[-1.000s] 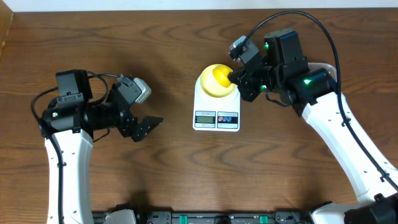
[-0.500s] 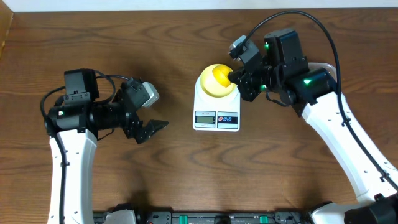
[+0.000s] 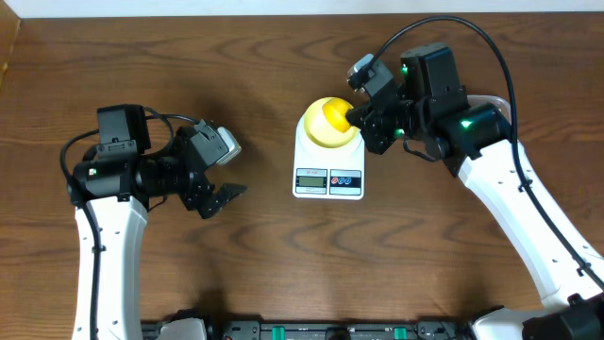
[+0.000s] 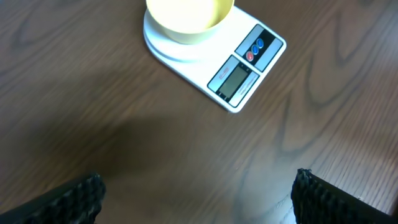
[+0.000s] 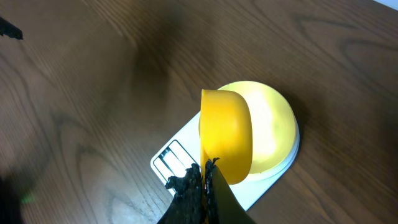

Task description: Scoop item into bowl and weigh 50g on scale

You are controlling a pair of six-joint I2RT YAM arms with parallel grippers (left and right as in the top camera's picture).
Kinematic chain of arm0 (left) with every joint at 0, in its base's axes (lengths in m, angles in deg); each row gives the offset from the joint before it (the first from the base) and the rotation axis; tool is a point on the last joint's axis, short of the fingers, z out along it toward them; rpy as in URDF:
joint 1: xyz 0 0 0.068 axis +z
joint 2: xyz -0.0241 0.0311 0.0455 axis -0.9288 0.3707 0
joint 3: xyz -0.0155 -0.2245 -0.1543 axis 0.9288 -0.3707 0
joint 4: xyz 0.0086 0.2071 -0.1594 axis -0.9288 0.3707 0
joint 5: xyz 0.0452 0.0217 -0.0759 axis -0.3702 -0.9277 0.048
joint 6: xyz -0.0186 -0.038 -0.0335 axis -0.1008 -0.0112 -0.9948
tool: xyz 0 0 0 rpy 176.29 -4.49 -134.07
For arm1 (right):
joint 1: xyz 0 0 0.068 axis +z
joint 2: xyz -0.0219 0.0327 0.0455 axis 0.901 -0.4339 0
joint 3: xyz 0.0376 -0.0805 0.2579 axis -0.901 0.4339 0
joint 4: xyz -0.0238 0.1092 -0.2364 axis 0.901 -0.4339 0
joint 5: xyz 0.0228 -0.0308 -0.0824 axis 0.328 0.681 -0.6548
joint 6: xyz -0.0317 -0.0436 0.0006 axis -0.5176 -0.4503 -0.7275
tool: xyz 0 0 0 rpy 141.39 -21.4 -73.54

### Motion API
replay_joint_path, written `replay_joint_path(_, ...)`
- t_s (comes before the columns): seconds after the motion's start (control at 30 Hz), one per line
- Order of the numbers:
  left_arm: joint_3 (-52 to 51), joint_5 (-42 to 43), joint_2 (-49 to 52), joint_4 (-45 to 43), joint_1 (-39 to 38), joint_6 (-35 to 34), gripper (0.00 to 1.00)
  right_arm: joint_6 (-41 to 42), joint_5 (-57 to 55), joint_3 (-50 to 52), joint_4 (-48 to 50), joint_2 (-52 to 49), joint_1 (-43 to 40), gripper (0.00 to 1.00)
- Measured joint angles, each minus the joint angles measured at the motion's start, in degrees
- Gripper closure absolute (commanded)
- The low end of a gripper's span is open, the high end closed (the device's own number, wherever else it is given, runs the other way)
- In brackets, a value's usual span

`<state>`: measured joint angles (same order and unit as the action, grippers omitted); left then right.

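Observation:
The white scale [image 3: 327, 179] lies at the table's middle with the pale yellow bowl [image 3: 316, 129] on its platform. My right gripper [image 3: 363, 121] is shut on the handle of a bright yellow scoop [image 5: 227, 134]. The scoop head hangs tilted over the bowl [image 5: 273, 130]. In the right wrist view the fingers [image 5: 189, 186] pinch together just below and right of the scale's display [image 5: 171, 158]. My left gripper [image 3: 225, 198] hovers open and holds nothing, left of the scale. Its view shows the scale [image 4: 242, 74] and bowl [image 4: 186, 15] ahead of the wide-spread fingertips [image 4: 68, 202]. The item is out of view.
Bare brown wooden table [image 3: 264, 264] surrounds the scale on all sides. A pale strip runs along the table's far edge [image 3: 283, 8]. Black equipment sits at the near edge [image 3: 302, 331].
My left arm shifted right, toward the scale, then turned its gripper slightly. The right arm, scoop, bowl and scale have not moved.

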<state>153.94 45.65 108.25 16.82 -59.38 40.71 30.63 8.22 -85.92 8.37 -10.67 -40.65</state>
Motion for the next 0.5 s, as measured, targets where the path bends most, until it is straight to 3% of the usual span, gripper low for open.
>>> replay_joint_path(0.27,0.0,0.2,0.0,-0.1,0.0,0.0,0.03,0.0,0.0,0.0,0.0,0.0,0.0,0.99)
replay_joint_path(0.5,0.0,7.7,0.0,-1.3,0.0,0.0,0.02,0.0,0.0,0.0,0.0,0.0,0.0,0.99)
